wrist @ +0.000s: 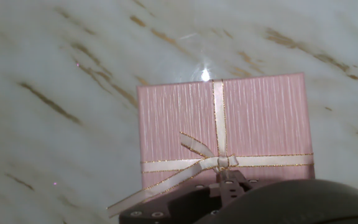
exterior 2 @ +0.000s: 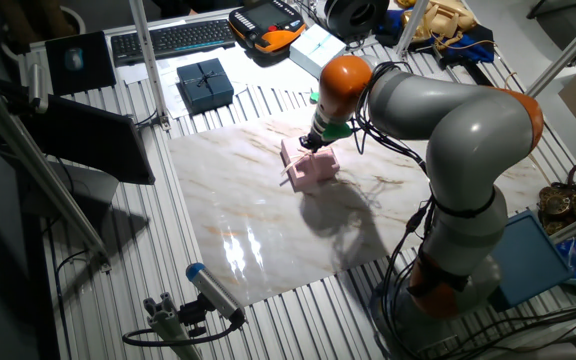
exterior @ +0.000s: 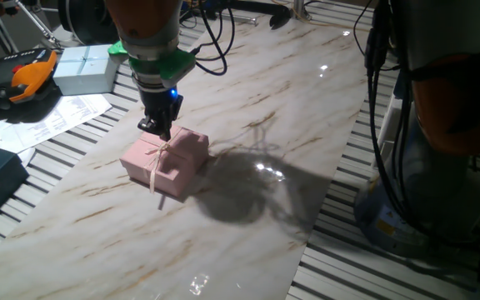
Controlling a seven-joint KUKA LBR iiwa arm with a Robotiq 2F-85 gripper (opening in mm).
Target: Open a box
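Note:
The pale-pink box [exterior: 172, 158] with a cream ribbon bow [wrist: 219, 162] sits on the marble board [exterior: 290, 108]; it also shows in the other fixed view [exterior 2: 315, 167]. My gripper [exterior: 160, 127] comes down over the middle of its lid, close to the bow. In the hand view the ribboned lid [wrist: 185, 118] fills the middle, and the gripper [wrist: 229, 186] sits right at the bow's knot, closed there. The lid looks flat and closed on the box. The fingertips are mostly hidden. The inside of the box is hidden.
A pale blue-white ribboned box [exterior: 86, 68] stands at the back left beside an orange-black handheld unit [exterior: 25, 77] and papers [exterior: 57, 117]. A dark blue ribboned box [exterior 2: 205, 83] and a keyboard [exterior 2: 173, 38] lie beyond the board. Cables [exterior: 215, 37] hang near the arm.

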